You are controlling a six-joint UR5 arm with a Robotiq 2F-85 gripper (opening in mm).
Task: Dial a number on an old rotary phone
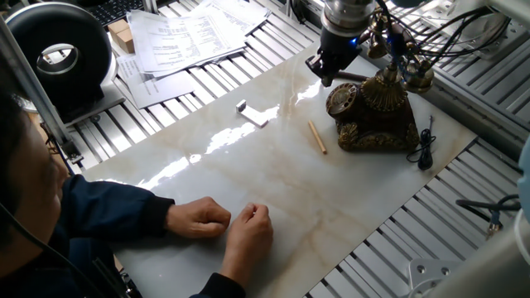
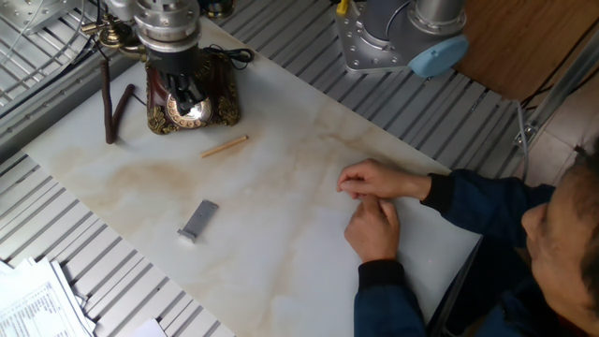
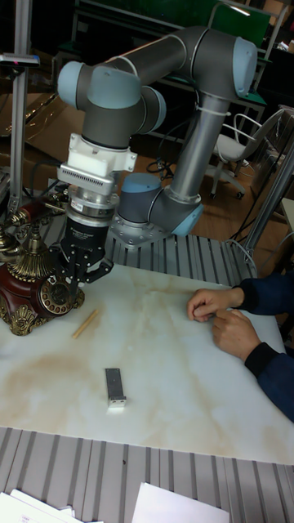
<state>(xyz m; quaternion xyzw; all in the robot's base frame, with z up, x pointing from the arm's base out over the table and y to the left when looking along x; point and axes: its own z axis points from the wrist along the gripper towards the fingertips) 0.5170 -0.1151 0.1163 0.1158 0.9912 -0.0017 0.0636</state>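
The old rotary phone (image 1: 381,116) stands at the far right of the marble table, bronze-brown with an embossed base. Its round dial (image 1: 341,99) faces the table's middle. The brass-ended handset (image 1: 403,58) rests on top. My gripper (image 1: 325,73) hangs just over the dial's far edge, and its fingers converge to a point with nothing visibly held. In the other fixed view the gripper (image 2: 187,94) points down at the dial (image 2: 187,111) of the phone (image 2: 217,82). The tall fixed view shows the gripper (image 3: 77,280) touching or almost touching the dial (image 3: 57,295).
A thin wooden stick (image 1: 316,137) lies in front of the phone, and a small grey block (image 1: 252,113) lies toward the table's middle. A person's hands (image 1: 224,223) rest at the near edge. A dark bar (image 2: 112,112) lies beside the phone. Papers (image 1: 190,37) and a black round device (image 1: 62,54) sit beyond the table.
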